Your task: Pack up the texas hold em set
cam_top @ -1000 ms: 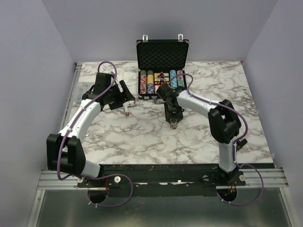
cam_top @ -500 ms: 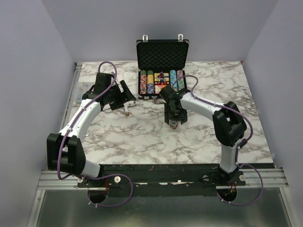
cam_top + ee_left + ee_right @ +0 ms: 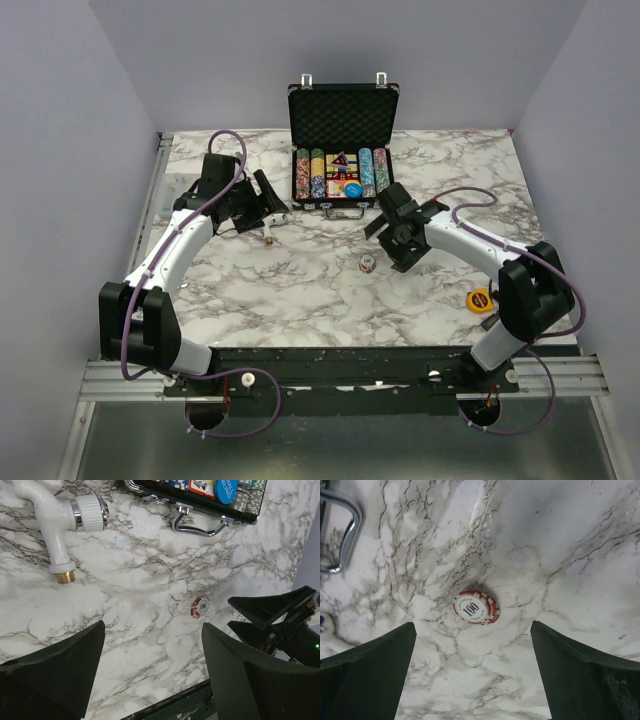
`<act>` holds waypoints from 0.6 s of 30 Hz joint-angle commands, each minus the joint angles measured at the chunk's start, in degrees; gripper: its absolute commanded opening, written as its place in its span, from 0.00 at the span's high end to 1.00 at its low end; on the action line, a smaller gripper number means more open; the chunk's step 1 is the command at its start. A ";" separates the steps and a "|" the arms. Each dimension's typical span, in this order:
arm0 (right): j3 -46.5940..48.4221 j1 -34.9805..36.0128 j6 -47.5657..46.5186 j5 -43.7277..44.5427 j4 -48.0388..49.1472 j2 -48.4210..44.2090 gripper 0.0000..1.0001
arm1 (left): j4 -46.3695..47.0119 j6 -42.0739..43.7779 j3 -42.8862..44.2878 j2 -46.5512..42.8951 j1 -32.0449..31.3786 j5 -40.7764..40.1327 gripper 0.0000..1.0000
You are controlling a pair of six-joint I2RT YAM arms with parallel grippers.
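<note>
- Showing the small black briefcase [image 3: 343, 118] standing open at the far side of the marble table [image 3: 250, 290], with its lid up.
- Holding multicoloured chip rows [image 3: 316, 175] side by side inside the briefcase, with a blue disc [image 3: 352, 187] resting on top near the front.
- Leaving a small stack of red-and-white poker chips standing on the table, out in front of the briefcase handle [image 3: 199, 526] and apart from it.
- Hanging the right gripper [image 3: 472, 627] over that stack, jaws spread wide, gripping nothing and not touching the chips.
- Pointing the left gripper [image 3: 152, 630] down at the table on the left side, jaws apart too, with nothing between them.
- Resting a white plastic tap [image 3: 60, 525] with a gold-coloured tip on the table just beside the left gripper.
- Sitting a yellow-and-black tape measure [image 3: 481, 299] near the right edge, well apart from the chips.
</note>
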 commanded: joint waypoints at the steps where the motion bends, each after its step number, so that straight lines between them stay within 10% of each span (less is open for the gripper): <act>1: -1.31 -1.18 17.65 -1.17 1.94 -0.19 0.00 | 0.54 -0.89 1.12 -0.18 0.24 1.77 0.23; 18: 5.19 -1.59 23.83 -11.00 -2.90 14.88 0.10 | 0.30 -0.45 1.65 -2.32 -1.69 2.14 0.21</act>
